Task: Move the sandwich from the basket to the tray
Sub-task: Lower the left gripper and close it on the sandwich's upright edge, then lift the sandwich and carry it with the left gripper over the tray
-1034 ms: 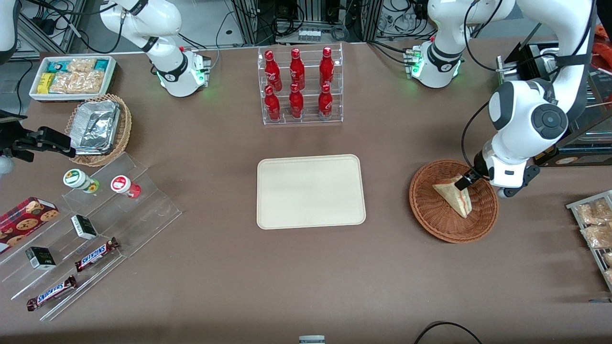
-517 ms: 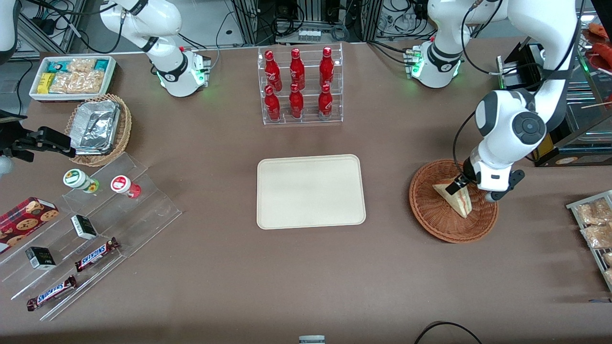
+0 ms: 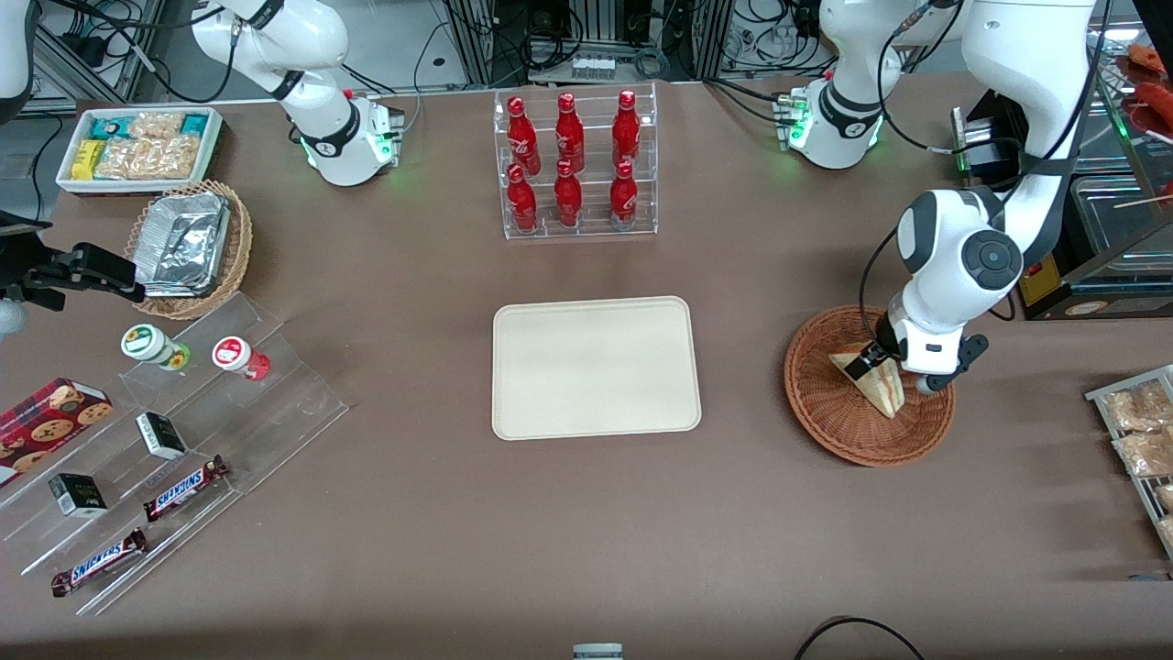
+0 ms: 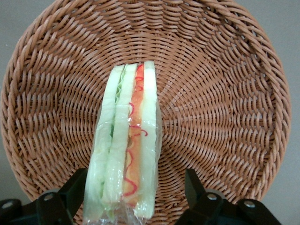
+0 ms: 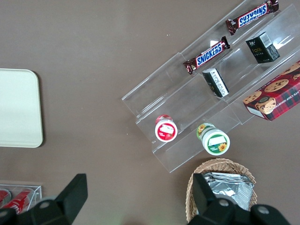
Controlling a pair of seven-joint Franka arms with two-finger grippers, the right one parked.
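The sandwich (image 3: pixel 882 389) (image 4: pixel 127 145), a plastic-wrapped wedge with pale bread and red and green filling, stands on edge in the reddish-brown wicker basket (image 3: pixel 825 408) (image 4: pixel 220 103). My left gripper (image 3: pixel 865 363) (image 4: pixel 133 197) is coming down above the basket, open, with its black fingers (image 4: pixel 70 194) on either side of the sandwich's wide end. One finger sits close to the bread; the other stands a small gap away. The cream tray (image 3: pixel 596 367) (image 5: pixel 18 108) lies flat at the table's middle, toward the parked arm's end from the basket.
A clear rack of red bottles (image 3: pixel 575 165) stands farther from the camera than the tray. A wire rack of snack bags (image 3: pixel 1136 431) sits at the working arm's table edge. Acrylic steps with Snickers bars (image 3: pixel 183 486) and a tan basket with foil (image 3: pixel 188 247) lie toward the parked arm's end.
My left arm has swung toward the table's middle and lowered. The gripper has come nearly straight down toward the sandwich's upper end. The sandwich has not moved.
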